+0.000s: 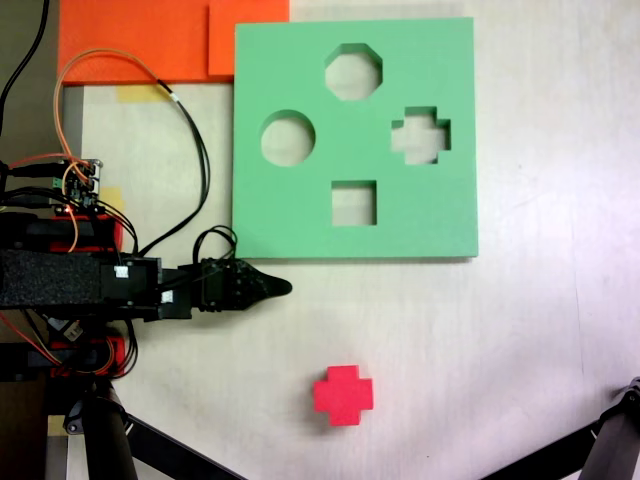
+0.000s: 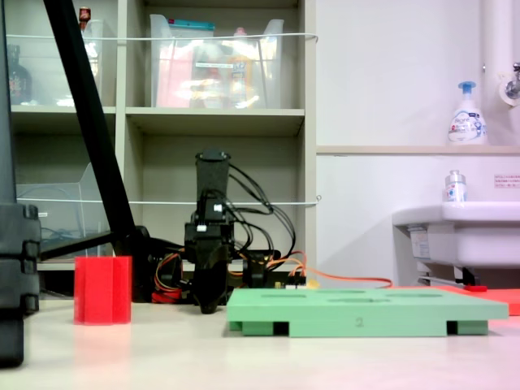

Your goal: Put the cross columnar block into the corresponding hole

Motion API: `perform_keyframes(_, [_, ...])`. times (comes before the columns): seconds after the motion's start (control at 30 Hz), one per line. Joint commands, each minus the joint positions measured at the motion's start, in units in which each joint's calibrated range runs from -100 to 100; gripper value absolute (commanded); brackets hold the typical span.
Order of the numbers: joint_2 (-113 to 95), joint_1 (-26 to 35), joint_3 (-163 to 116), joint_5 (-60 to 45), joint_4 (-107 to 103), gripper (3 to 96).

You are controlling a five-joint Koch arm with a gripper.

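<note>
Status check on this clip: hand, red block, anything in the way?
Hand shut, empty, beside green board. Red cross block on table, untouched. Cross hole empty; path clear.

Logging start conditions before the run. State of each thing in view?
cross columnar block: upright on the table, apart from the board, not gripped
green foam board: flat on the table, all four cutouts empty
plus-shaped cutout: empty
gripper: holds nothing, tip low near the board's edge; open or shut not clear
</note>
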Motion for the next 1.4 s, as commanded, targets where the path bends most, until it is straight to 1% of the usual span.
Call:
perform_keyframes(0.03, [-0.4,-0.3,-1.1,0.0,-6.0,49.5])
perform_keyframes(0.97, [-0.4,-0.3,-1.1,0.2,-6.0,48.5])
perform_keyframes(1.0, [-0.4,-0.5,-1.1,2.0,-6.0,47.0])
perform_keyframes(1.13, [-0.4,-2.3,-1.1,11.1,-4.1,48.5])
perform_keyframes(1.23, [-0.4,-3.1,-1.1,22.5,-1.4,48.3])
perform_keyframes(1.4, [-0.4,-4.7,0.9,30.3,-2.6,47.9])
